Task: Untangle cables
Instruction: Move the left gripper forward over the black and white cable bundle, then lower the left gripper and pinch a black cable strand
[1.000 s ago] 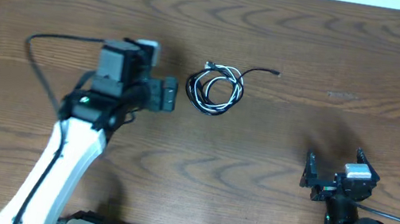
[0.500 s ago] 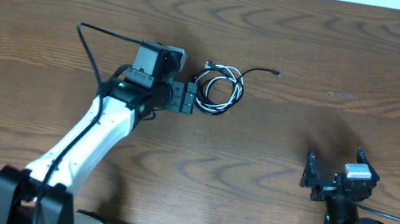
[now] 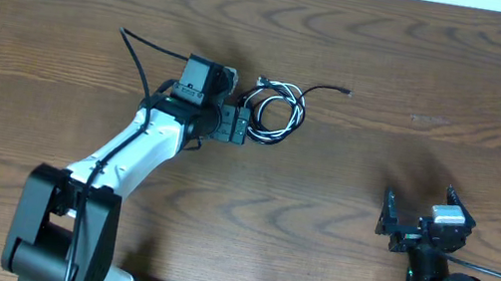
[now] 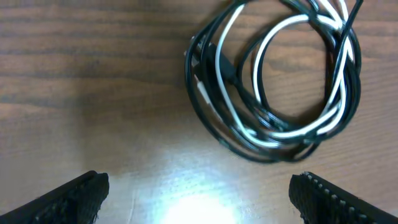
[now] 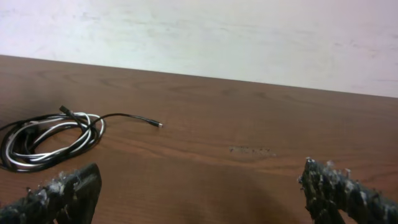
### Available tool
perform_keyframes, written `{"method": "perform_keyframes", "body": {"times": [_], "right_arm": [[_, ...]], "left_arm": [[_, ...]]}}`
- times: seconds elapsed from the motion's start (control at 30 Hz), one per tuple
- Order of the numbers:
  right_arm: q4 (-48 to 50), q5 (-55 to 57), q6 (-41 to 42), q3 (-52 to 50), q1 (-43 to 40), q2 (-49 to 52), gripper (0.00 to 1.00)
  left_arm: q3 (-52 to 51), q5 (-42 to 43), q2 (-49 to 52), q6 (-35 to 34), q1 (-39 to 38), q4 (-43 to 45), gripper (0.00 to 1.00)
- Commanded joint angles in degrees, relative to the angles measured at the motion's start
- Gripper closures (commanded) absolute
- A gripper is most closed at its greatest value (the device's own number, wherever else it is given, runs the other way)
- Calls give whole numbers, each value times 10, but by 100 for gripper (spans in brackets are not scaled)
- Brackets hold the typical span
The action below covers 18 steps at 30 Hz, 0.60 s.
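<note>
while the left claw (image 4: 199,190) gapes, the cables (image 4: 211,93) lie coiled.

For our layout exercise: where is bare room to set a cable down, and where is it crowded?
Bare wood lies between the cables and the right hand, and across the far table. Crowded: left of the cables, by the left hand.

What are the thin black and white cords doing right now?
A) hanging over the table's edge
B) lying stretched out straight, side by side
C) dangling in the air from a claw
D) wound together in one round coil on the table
D: the cables lie flat on the table as one intertwined loop, and the left gripper is open just short of them, holding nothing.
</note>
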Motion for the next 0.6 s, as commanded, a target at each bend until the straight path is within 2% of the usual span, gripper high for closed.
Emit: {"method": "perform_keyframes", "body": {"times": [0.0, 0.43, 0.57], "right_arm": [[-3, -3, -5, -1, 6, -3, 1], [-3, -3, -5, -1, 6, -3, 1], [-3, -3, -5, -1, 6, -3, 1]], "left_arm": [[10, -5, 17, 1, 0, 17, 2], [10, -1, 56, -44, -9, 89, 1], [10, -8, 70, -71, -10, 127, 4]]}}
